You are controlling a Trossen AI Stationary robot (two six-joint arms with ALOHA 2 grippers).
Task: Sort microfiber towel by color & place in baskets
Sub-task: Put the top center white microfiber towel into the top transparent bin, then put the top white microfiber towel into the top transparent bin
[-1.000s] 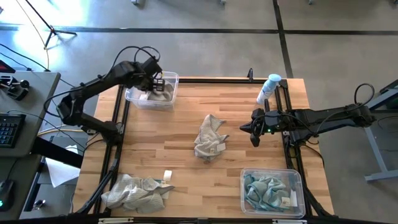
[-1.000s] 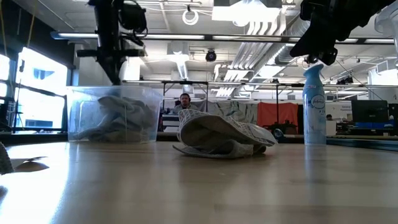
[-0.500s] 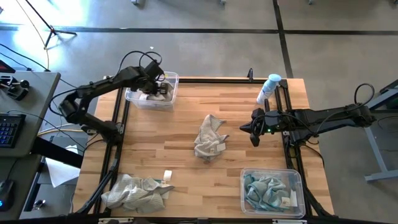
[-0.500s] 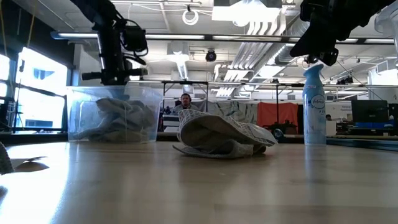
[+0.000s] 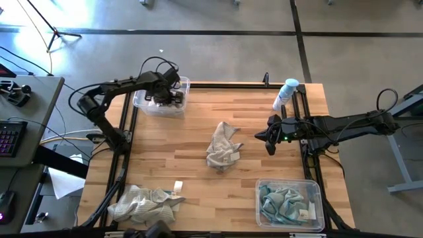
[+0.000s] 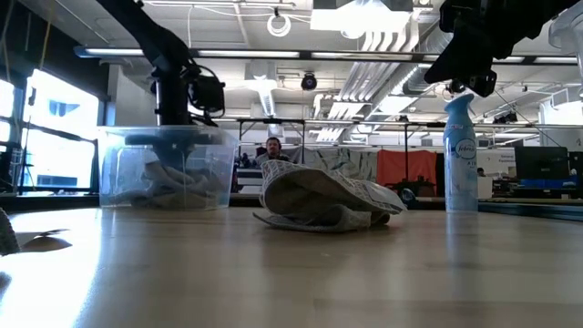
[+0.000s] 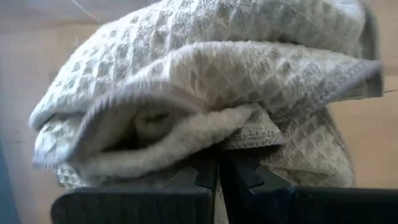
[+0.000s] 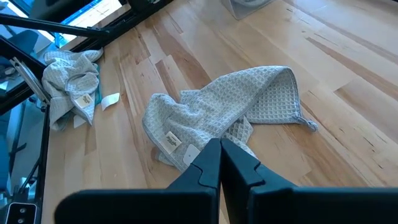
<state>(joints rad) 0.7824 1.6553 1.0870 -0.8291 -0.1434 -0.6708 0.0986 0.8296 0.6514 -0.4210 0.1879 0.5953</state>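
My left gripper (image 5: 168,98) reaches down into the clear far-left basket (image 5: 141,104), fingers shut (image 7: 219,173) against the beige-grey towel (image 7: 205,81) lying in it; in the low view the towel (image 6: 157,178) sits low behind the basket wall. A second beige-grey towel (image 5: 223,147) lies crumpled mid-table. My right gripper (image 5: 269,145) hovers shut (image 8: 219,152) just right of it, touching nothing. A pile of beige-grey towels (image 5: 145,203) lies at the near-left corner. Teal-blue towels (image 5: 284,201) fill the near-right basket (image 5: 318,186). My left gripper presses its shut fingertips (image 7: 239,177) on the bunched beige-grey towel in the far-left basket, meeting it at a thick folded edge (image 7: 231,127). It comes from above, pointing down. The towel rests in the basket. Whether any fold is caught between the fingers, I cannot tell.
A white spray bottle with a blue cap (image 5: 285,92) stands at the far-right corner, close behind my right arm. A small white tag (image 5: 178,186) lies by the near-left pile. Bare wood shows between the middle towel and both baskets. A person sits in the room beyond (image 6: 271,148).
My left gripper has gone down from above the far-left basket into it, shifting slightly toward the table's right. The towel inside now sits flatter and lower than before. My right arm and the other towels have kept still.
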